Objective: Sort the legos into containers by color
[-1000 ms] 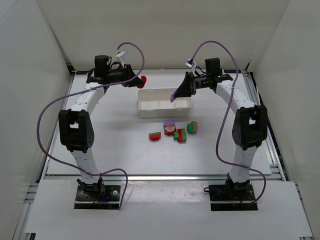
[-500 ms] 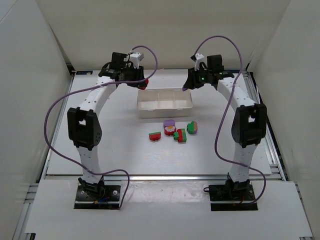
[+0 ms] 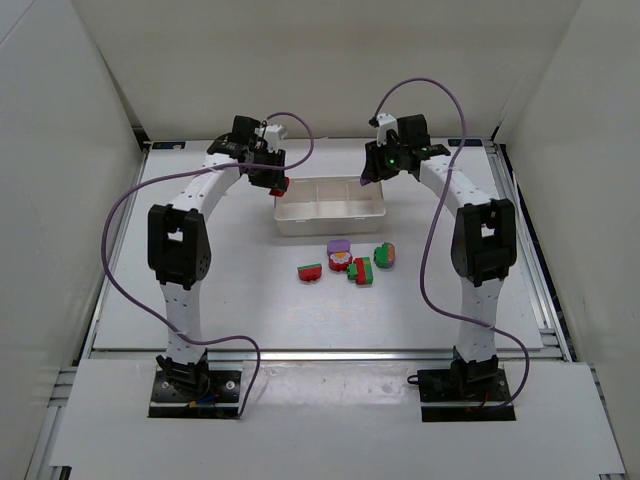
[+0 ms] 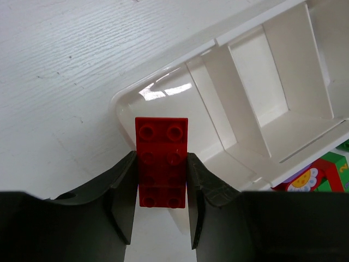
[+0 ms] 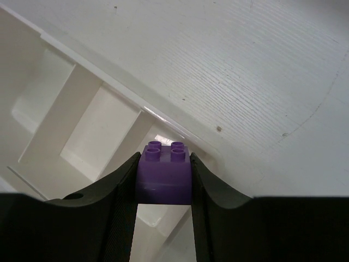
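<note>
Above glossy white tray [image 4: 240,112], studded oblong red brick [image 4: 161,158], squat purple brick [image 5: 163,177]

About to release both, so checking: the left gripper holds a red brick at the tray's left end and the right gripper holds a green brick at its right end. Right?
Not quite. The right wrist view shows the right gripper holding a purple brick, not a green one. The rest stands: the left gripper holds a red brick at the tray's left end.
</note>
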